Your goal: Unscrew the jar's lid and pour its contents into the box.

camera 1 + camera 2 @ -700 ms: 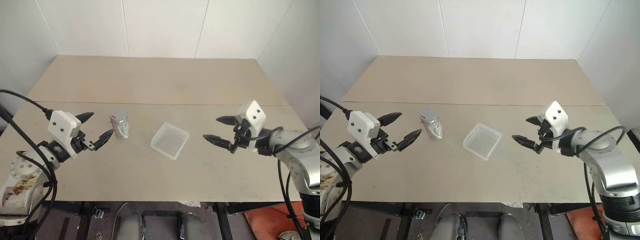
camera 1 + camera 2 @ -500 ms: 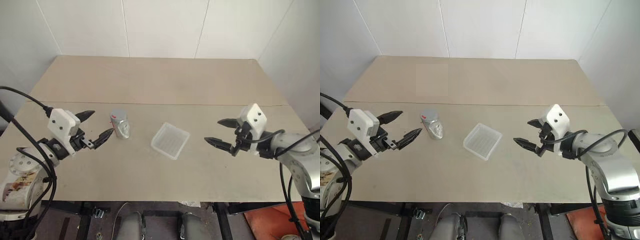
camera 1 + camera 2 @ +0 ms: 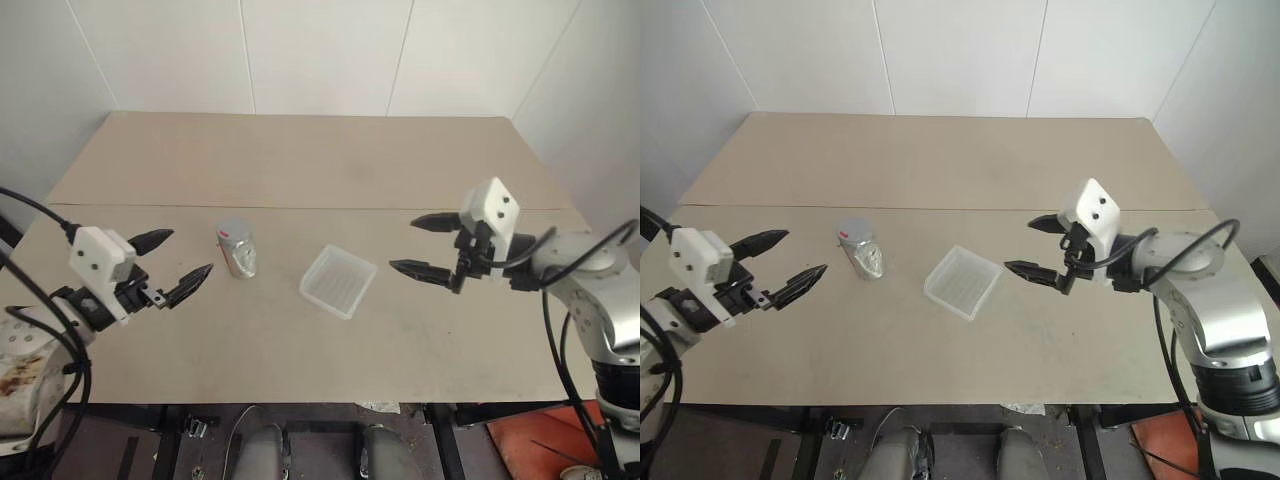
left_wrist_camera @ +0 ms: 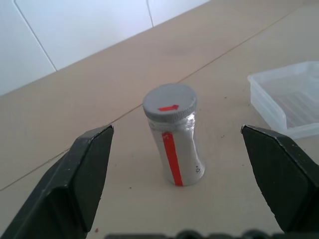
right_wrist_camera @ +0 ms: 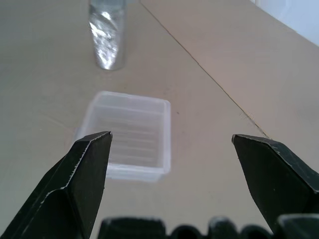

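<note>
While the jar (image 3: 237, 249) stands upright on the table (image 3: 300, 160) with its lid (image 4: 170, 102) on, left gripper (image 3: 170, 267) wide open near it, not touching, box (image 3: 339, 281) beside jar, right gripper (image 3: 420, 246) wide open past box

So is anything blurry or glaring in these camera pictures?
Left wrist view: the jar and its lid are sharp, while the near black fingers look soft. Right wrist view: the jar shows bright glints and the box is slightly hazy. Head views: even, soft light, with faint shadows on the table.
</note>
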Controlling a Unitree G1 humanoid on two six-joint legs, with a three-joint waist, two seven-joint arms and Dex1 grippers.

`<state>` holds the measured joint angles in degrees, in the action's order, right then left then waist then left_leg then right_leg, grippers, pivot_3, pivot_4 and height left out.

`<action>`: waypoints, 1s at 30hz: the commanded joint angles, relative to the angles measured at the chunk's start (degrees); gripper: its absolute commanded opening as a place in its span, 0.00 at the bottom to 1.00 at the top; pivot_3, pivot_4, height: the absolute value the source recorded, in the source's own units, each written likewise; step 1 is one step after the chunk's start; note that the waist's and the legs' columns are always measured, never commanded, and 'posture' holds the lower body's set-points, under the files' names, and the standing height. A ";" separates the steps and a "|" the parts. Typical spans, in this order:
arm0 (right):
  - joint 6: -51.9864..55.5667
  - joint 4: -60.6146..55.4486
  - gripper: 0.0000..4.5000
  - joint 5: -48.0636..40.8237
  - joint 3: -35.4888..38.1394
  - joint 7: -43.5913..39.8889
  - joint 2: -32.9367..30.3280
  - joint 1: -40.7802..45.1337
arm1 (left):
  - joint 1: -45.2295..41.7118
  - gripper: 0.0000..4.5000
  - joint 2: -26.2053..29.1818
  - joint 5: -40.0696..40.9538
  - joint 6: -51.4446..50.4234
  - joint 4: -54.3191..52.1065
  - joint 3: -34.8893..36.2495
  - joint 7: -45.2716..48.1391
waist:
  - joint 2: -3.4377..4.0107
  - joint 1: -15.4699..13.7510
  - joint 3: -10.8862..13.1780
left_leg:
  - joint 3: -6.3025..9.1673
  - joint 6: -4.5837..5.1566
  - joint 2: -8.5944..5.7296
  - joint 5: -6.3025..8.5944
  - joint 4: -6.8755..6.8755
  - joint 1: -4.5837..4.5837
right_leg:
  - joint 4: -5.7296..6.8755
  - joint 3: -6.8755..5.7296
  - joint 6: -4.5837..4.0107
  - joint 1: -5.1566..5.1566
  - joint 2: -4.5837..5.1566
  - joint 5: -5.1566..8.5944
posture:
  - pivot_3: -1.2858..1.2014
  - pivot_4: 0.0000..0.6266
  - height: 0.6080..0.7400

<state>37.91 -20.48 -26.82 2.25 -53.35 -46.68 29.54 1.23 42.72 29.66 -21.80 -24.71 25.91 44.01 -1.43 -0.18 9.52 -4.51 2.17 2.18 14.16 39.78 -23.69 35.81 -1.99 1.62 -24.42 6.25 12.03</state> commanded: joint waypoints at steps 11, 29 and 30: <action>-3.72 1.79 1.00 0.64 -5.66 -4.70 3.07 7.42 | -3.49 0.99 -0.89 -1.02 -0.05 3.71 -3.28 -1.96 | 0.00 -0.62 0.00 | -0.01 0.00 -0.11 0.00 0.01 -0.01 | 0.00 -0.06 -0.01 0.04 0.01 -0.01 | 0.52 0.24 1.00; -2.07 -0.63 1.00 1.49 -5.27 -0.36 5.14 8.11 | -15.46 0.99 -6.46 -8.29 9.24 21.75 -13.62 -0.93 | 0.00 -0.39 0.00 | -0.21 0.00 -0.11 0.00 0.02 -0.04 | 0.03 -0.07 0.00 0.01 0.01 -0.03 | 0.52 0.24 1.00; -1.94 -0.69 1.00 1.44 -5.26 -0.08 5.15 8.27 | -15.63 0.99 -6.78 -8.63 9.63 22.16 -13.85 -1.02 | 0.00 -0.39 0.00 | -0.20 0.00 -0.10 -0.01 0.02 -0.04 | 0.04 -0.07 0.00 0.01 0.01 -0.03 | 0.52 0.24 1.00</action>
<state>35.70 -19.32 -25.42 -4.19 -54.28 -41.45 36.59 -13.15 35.87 21.51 -13.94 -2.30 11.94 43.36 -1.43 -0.57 9.52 -4.71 2.17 2.08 14.15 39.80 -23.73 35.85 -2.07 1.62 -24.41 6.25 12.01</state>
